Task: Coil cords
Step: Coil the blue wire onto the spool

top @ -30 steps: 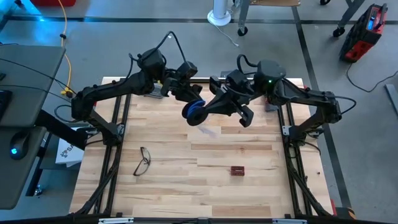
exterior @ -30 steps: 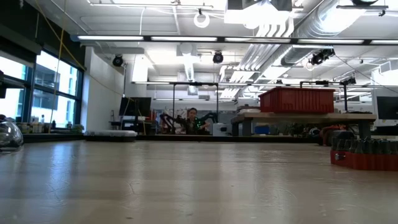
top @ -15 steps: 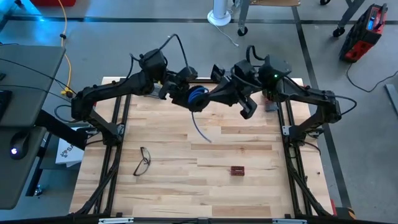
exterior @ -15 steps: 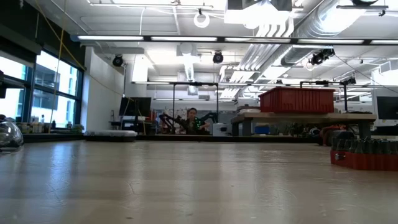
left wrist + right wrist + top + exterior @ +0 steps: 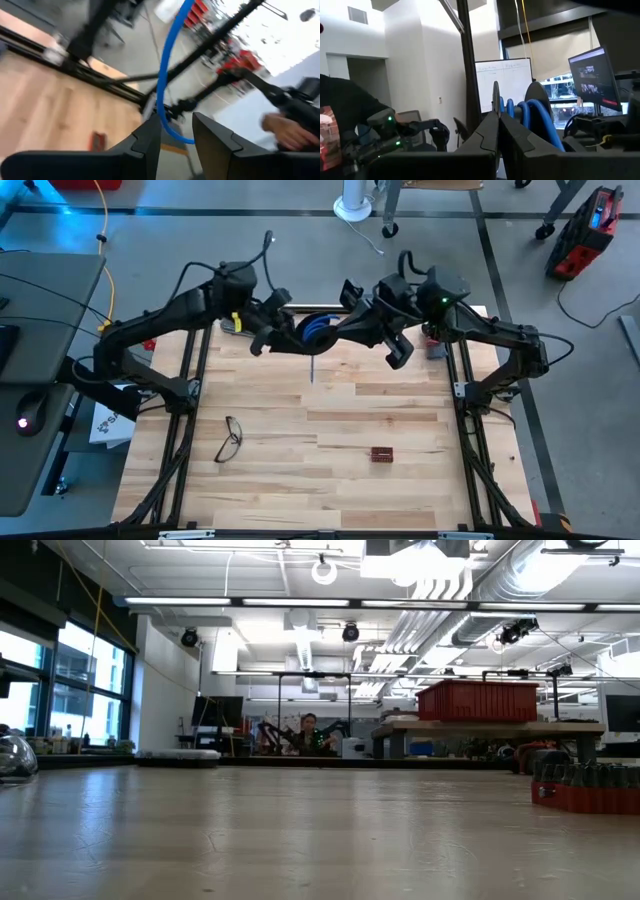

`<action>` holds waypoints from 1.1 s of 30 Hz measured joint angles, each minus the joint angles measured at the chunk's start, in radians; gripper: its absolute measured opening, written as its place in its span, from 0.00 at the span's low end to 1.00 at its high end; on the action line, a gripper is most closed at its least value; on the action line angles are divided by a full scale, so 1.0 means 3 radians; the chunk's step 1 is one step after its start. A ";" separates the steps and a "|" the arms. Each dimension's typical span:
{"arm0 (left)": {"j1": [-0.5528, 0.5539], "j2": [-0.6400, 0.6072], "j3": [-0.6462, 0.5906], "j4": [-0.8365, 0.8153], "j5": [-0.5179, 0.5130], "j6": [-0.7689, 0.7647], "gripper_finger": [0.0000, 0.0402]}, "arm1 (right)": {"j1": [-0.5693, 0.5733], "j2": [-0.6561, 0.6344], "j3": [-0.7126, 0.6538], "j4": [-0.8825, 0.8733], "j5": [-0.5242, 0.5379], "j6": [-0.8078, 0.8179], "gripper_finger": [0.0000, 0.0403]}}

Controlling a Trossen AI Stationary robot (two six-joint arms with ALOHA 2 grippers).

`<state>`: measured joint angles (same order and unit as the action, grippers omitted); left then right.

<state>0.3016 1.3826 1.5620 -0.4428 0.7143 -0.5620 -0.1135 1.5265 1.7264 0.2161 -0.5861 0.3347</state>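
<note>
The cords are one blue cable wound in a small coil [image 5: 315,330], held in the air over the table's far middle between my two grippers. A short tail [image 5: 312,366] hangs down from the coil. My right gripper [image 5: 336,332] is shut at the coil's right side; in its wrist view the blue loops [image 5: 532,116] sit right beside its closed fingers. My left gripper [image 5: 288,330] stands open at the coil's left side. One strand of the cable [image 5: 163,95] runs through the gap between its fingers [image 5: 150,137]; whether it touches them I cannot tell. My right gripper is shut on the coil and comes at it from the table's right, about level. Its own fingers [image 5: 490,131] hide the place of contact, so the part it has cannot be told. The loops [image 5: 520,111] stand beside the fingertips, lifted clear of the table, the tail hanging slack.
A pair of eyeglasses [image 5: 229,438] lies at the near left of the wooden table [image 5: 400,480]. A small red block [image 5: 381,453] lies near the middle right. In the low view a person [image 5: 310,732] shows far off in the room.
My right gripper has carried the coil up and toward the table's far edge. My left gripper has turned at the wrist and drawn back toward the table's left. The loose tail, which swung out long and slanted half a second ago, now hangs short and straight.
</note>
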 joint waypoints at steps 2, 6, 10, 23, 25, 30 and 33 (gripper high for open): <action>-0.0006 -0.0007 0.0000 0.0003 -0.0181 0.0018 0.26 | 0.0000 -0.0001 0.0000 0.0008 -0.0001 -0.0008 0.00; -0.0018 0.0012 -0.0001 0.0014 -0.0330 0.0007 0.26 | 0.0000 -0.0001 0.0000 0.0005 -0.0003 -0.0008 0.00; -0.0089 0.0078 -0.0001 0.0152 -0.0485 0.0046 0.28 | 0.0000 -0.0001 0.0000 0.0005 -0.0003 -0.0014 0.00; -0.0134 0.0182 -0.0004 0.0654 -0.0641 -0.0124 0.38 | 0.0000 -0.0001 0.0000 0.0055 -0.0003 -0.0069 0.00; -0.0169 0.0209 -0.0004 0.0652 -0.0655 -0.0126 0.38 | 0.0000 -0.0001 0.0000 0.0080 -0.0004 -0.0067 0.00; -0.0211 0.0324 -0.0004 0.0827 -0.0763 -0.0134 0.38 | 0.0000 -0.0001 0.0000 0.0128 -0.0003 -0.0069 0.00; -0.0209 0.0347 -0.0004 0.0931 -0.0753 -0.0208 0.38 | 0.0000 -0.0001 0.0000 0.0128 -0.0003 -0.0069 0.00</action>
<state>0.2390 1.4867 1.5608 -0.1634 0.4884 -0.6245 -0.1135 1.5261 1.7264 0.2546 -0.5872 0.3141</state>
